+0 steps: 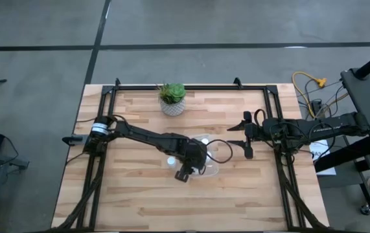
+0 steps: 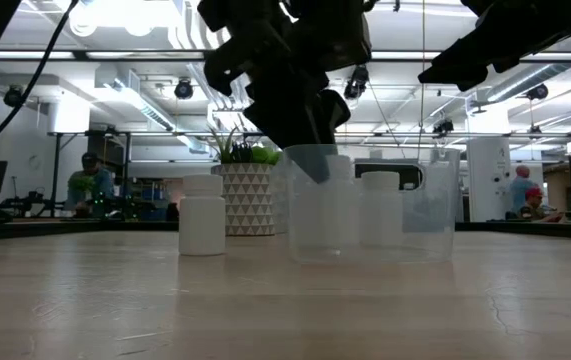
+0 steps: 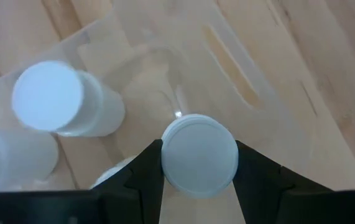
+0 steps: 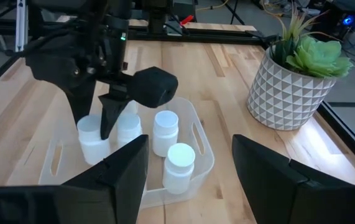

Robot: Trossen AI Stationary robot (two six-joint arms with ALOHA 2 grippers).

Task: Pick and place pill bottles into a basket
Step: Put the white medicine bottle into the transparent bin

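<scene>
Pill bottles, small white capped cylinders, mostly stand inside the clear rectangular plastic basket (image 1: 205, 158) mid-worktop in the high view, with one (image 2: 202, 214) left outside in the low view. From the left wrist, the left claw (image 3: 199, 163) is clamped on a bottle (image 3: 199, 155) over the basket; from the right wrist, the right claw (image 4: 189, 165) waits apart nearby.

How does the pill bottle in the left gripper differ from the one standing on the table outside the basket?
The held pill bottle sits pinched between the left gripper fingers over the clear basket; the outside pill bottle stands free on the table, untouched. Both are upright, white and capped.
</scene>
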